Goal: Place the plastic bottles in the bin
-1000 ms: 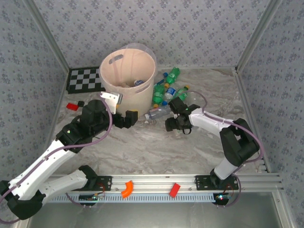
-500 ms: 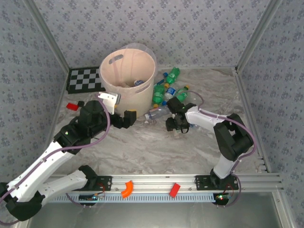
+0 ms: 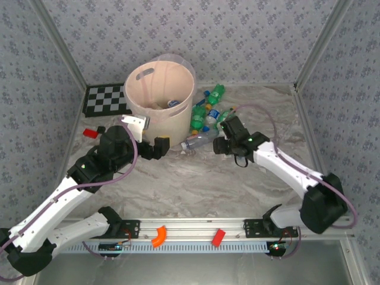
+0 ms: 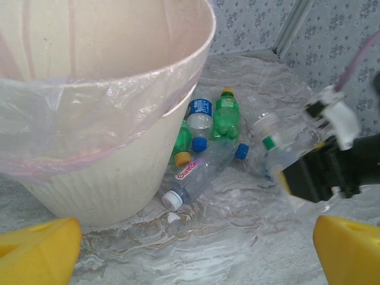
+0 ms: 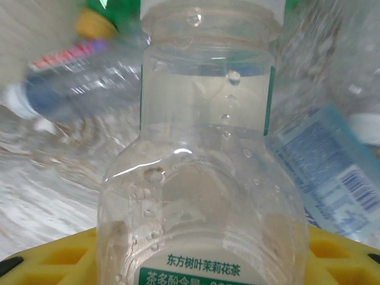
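Note:
The pale pink bin stands at the back left, its lined wall close in the left wrist view, with a bottle inside. Several plastic bottles lie heaped right of it: green ones, a blue-labelled one and a clear one lying flat. My right gripper is shut on a clear bottle with a white and green label, its yellow fingers on either side. From the left wrist, that bottle hangs just above the table. My left gripper stands open and empty in front of the bin, at about the height of its rim.
A checkerboard lies at the back left, with a red block in front of it. An orange piece and a red block rest on the front rail. A small white cap lies near the bin.
The right gripper's jaws have closed on the clear bottle. It has moved slightly back and right, and that arm's elbow has swung out to the right. The left arm has hardly moved.

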Controlling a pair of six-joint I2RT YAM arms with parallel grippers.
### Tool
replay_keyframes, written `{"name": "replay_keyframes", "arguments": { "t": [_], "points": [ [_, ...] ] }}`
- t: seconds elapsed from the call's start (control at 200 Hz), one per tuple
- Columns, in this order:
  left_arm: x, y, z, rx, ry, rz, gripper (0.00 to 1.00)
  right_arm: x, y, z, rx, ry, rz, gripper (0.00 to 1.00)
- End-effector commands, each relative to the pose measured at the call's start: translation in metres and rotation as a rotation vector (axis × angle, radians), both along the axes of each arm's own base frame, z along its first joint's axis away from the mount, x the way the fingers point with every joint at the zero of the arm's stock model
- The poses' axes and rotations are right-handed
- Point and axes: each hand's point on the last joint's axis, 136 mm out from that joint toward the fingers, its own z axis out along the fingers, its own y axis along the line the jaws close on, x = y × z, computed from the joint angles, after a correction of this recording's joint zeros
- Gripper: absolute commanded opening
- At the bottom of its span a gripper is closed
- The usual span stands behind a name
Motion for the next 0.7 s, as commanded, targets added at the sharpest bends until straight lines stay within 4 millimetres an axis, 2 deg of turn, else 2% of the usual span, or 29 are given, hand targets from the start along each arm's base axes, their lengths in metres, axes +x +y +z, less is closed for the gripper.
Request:
{"name": "replay_keyframes", "arguments": {
  "t": [0.0, 0.18, 0.32, 0.37, 0.385, 0.4, 0.555, 0.695],
  "points": [
    [0.001, 0.014, 0.017, -0.033, -0.053, 0.064, 1.00, 0.002, -0.001, 0.037, 0.067, -0.111, -0.010, 0.55],
    [0.004, 0.039, 0.029, -0.059, -0.100, 0.190, 1.00, 0.006, 0.015, 0.106, 0.223, -0.271, 0.032, 0.54],
    [0.001, 0.058, 0.038, -0.088, -0.132, 0.266, 1.00, 0.011, 0.035, 0.162, 0.358, -0.388, 0.081, 0.54],
    [-0.001, 0.064, 0.040, -0.101, -0.142, 0.290, 1.00, 0.013, 0.044, 0.176, 0.404, -0.408, 0.099, 0.54],
    [-0.001, 0.066, 0.040, -0.104, -0.143, 0.294, 1.00, 0.014, 0.048, 0.192, 0.432, -0.434, 0.107, 0.54],
    [-0.002, 0.067, 0.040, -0.106, -0.146, 0.300, 1.00, 0.015, 0.050, 0.198, 0.451, -0.442, 0.111, 0.54],
    [-0.010, 0.081, 0.042, -0.132, -0.157, 0.330, 1.00, 0.029, 0.087, 0.245, 0.609, -0.474, 0.177, 0.54],
    [-0.018, 0.085, 0.040, -0.135, -0.150, 0.313, 1.00, 0.045, 0.123, 0.275, 0.735, -0.480, 0.223, 0.54]
  ]
}}
